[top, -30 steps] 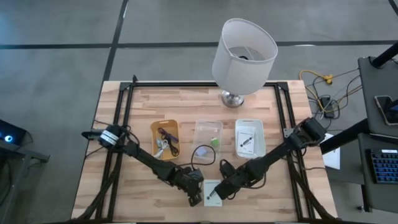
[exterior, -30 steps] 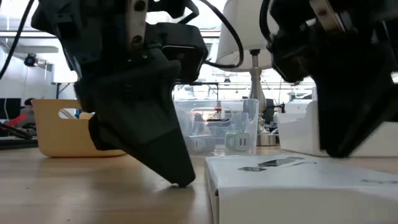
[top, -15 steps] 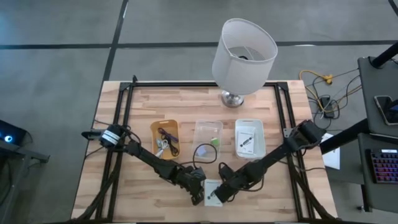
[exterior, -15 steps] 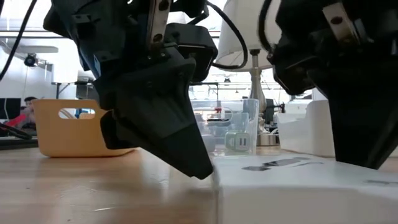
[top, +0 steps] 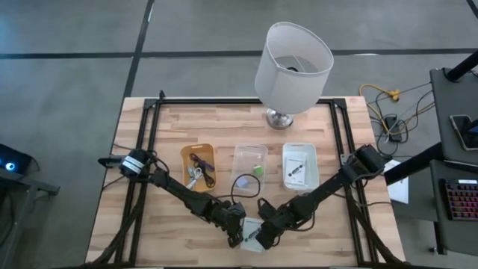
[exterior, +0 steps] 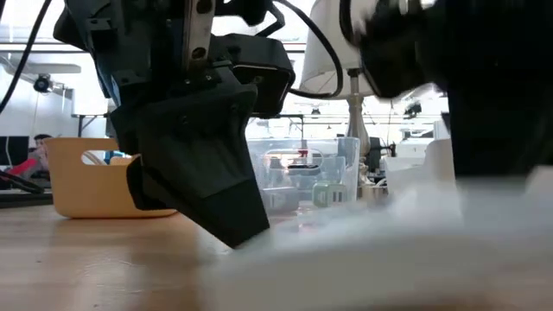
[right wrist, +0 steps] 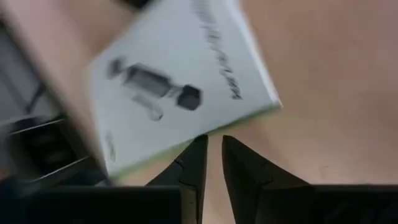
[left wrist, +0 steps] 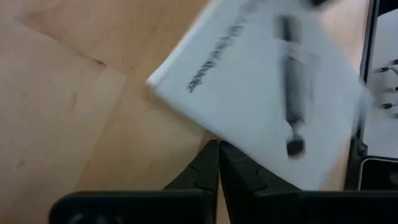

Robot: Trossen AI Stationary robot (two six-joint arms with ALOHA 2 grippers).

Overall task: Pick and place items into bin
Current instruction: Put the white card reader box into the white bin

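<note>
Left fingers (left wrist: 214, 171) are pressed together, nothing between them; the white box (left wrist: 261, 93) lies just past their tips. Right fingers (right wrist: 239, 171) stand a narrow slit apart, also holding nothing, with the box (right wrist: 180, 93) just ahead of them. In the high view the left gripper (top: 234, 237) and right gripper (top: 263, 237) flank the box (top: 251, 234) at the near edge of the table (top: 336, 224), touching or nearly touching its sides.

Behind them sit three bins in a row: yellow bin (top: 199, 166) with cables, clear bin (top: 249, 170) with a small green block, white bin (top: 299, 165) with another printed box. The lamp (top: 292, 67) stands at the far edge, well apart.

In the low view the left gripper (exterior: 233, 220) fills the left foreground, hiding part of the clear bin (exterior: 311, 181); the box is only a white blur there.

Compared with half a second ago, the box has turned askew and the right gripper has moved in closer to the left one.
</note>
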